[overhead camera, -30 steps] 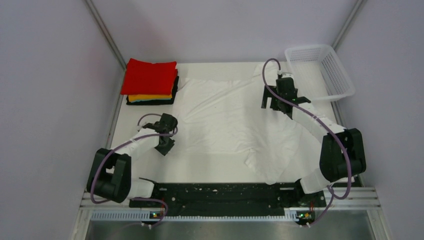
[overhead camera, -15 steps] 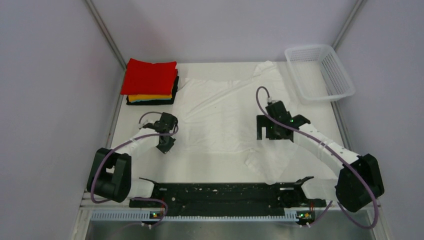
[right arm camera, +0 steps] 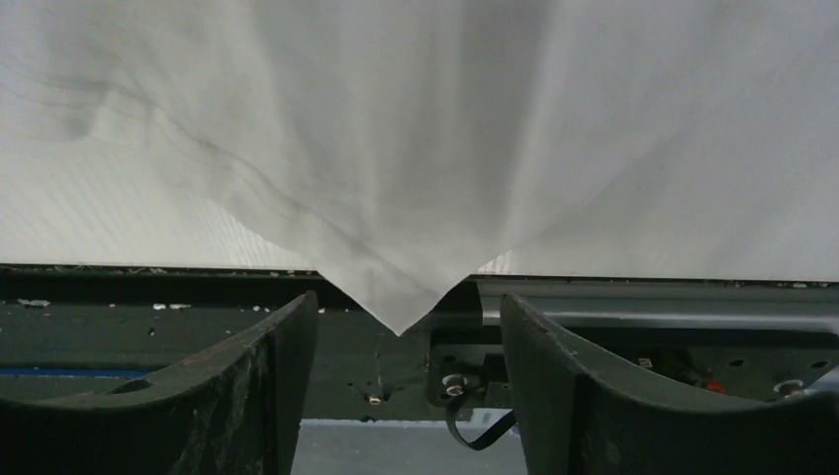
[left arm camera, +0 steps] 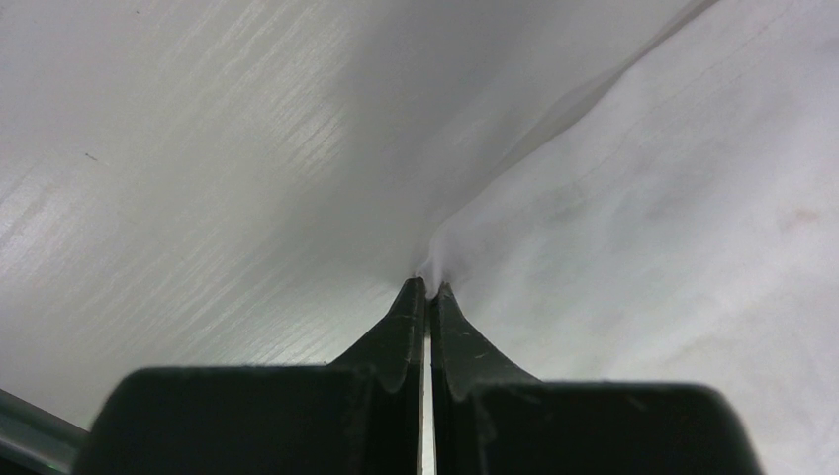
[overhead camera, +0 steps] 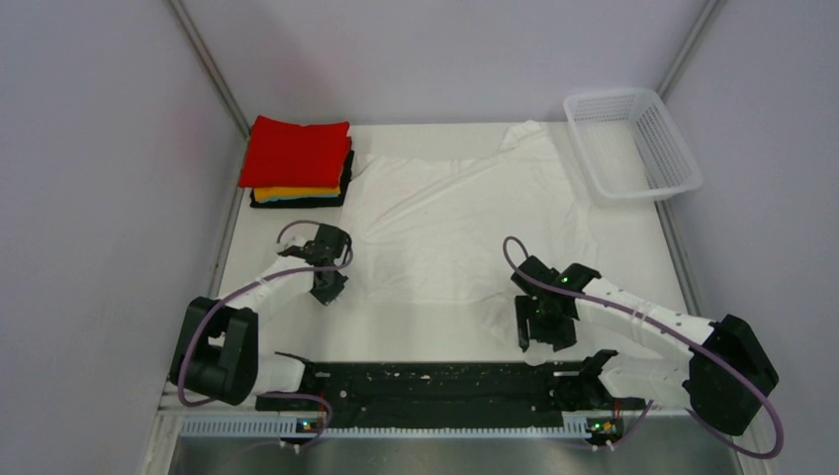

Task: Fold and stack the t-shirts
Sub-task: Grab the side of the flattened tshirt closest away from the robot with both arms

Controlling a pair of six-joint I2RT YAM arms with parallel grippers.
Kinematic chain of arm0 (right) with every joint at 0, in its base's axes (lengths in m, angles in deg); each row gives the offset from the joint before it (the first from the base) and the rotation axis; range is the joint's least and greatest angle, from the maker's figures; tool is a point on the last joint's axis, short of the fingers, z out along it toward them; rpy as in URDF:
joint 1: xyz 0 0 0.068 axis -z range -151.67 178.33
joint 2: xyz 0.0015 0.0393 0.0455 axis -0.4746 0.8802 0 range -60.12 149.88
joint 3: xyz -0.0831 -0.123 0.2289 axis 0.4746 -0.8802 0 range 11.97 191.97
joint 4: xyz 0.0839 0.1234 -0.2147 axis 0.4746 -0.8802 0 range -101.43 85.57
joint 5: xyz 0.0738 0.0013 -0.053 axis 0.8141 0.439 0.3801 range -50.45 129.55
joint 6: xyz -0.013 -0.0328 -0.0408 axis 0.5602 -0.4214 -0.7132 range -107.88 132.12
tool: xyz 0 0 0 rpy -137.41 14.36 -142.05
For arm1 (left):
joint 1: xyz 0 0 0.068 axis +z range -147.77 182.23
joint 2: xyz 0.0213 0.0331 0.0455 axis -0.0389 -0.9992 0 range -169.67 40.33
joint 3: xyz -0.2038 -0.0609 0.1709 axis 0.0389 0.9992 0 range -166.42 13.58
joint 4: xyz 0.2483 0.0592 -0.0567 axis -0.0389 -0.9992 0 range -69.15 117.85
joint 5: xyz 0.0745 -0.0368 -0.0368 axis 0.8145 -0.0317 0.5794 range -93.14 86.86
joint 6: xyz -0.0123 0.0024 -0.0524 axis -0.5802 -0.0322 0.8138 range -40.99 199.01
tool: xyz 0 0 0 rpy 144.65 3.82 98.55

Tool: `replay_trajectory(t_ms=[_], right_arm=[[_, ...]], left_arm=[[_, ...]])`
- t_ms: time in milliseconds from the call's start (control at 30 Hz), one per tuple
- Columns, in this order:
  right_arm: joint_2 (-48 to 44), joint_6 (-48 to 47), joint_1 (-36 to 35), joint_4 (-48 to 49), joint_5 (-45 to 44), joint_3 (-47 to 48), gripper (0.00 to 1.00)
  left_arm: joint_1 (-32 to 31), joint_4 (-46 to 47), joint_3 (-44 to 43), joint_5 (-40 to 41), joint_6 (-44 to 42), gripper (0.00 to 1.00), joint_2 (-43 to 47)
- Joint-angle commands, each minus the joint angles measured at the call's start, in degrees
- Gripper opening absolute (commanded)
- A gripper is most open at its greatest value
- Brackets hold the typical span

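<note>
A thin white t-shirt [overhead camera: 445, 223] lies spread across the table. At the back left sits a folded stack: a red t-shirt [overhead camera: 297, 150] on top, an orange-yellow one [overhead camera: 294, 193] under it and a black one [overhead camera: 341, 183] at the bottom. My left gripper [overhead camera: 328, 288] is at the shirt's left edge. In the left wrist view the left gripper [left arm camera: 428, 287] is shut on a pinch of the white cloth [left arm camera: 643, 218]. My right gripper [overhead camera: 542, 328] hovers at the shirt's near right corner. In the right wrist view it [right arm camera: 409, 302] stands open, with the pointed corner of the white cloth [right arm camera: 396, 148] hanging between its fingers.
A white mesh basket [overhead camera: 633, 143] stands at the back right, close to the shirt's sleeve. A black rail [overhead camera: 435, 381] with the arm bases runs along the near edge; it shows as a dark rail [right arm camera: 148, 317] just under the right gripper. Grey walls close in both sides.
My right arm swung from beside the basket back to the shirt's near right corner, and its jaws narrowed. The left gripper closed on the shirt's edge and stayed put.
</note>
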Motion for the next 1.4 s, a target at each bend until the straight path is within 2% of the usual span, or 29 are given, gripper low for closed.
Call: replay_trajectory(t_ms=[0,133,300,467,567,633,867,1000,1167,1367], right_arm=[[0.1,2.2,-0.7,3.7,2.8,-2.0,0.56],[1.1,2.3,-0.7,8.5,6.5,-5.1,0.50],[5.1,2.1,-0.7,10.6,3.3,-4.6,0.49],[7.5,4.2,-0.6,12.1,-2.5,-4.5,0.27],[6.1,5.3,-0.7,12.7,-2.9,-4.8,0.08],[4.5,5.6,-0.7,10.8,-1.9,-4.6,0.00],[-5.3,10.9,-0.8,-6.0,2.1,-1.8,0.00],[-7.2,11.7,-0.8,-13.0,3.1,1.0,0.00],[-7.4,11.1,-1.0,-15.6,6.4,1.3,0.00],[-3.2,7.1,1.1,-12.4,-0.5,9.1,0.00]], left_arm=[[0.0,2.2,1.9,-3.4,-1.2,0.00,1.0],[0.0,2.9,1.9,-3.6,-1.5,0.00,1.1],[0.0,2.6,1.8,-3.4,-1.8,0.00,2.1],[0.0,2.5,1.3,-3.3,-1.7,0.00,2.0],[-0.1,2.1,1.3,-3.6,-1.4,0.00,2.3],[0.0,1.2,1.3,-3.5,-1.1,0.00,2.9],[0.0,-6.2,2.5,-2.7,-0.1,0.00,7.1],[0.2,-9.1,3.4,-3.2,-0.1,0.00,9.8],[0.3,-14.2,2.1,-2.3,-0.6,0.00,10.9],[0.5,-11.8,-1.4,-4.8,-1.1,0.00,9.9]])
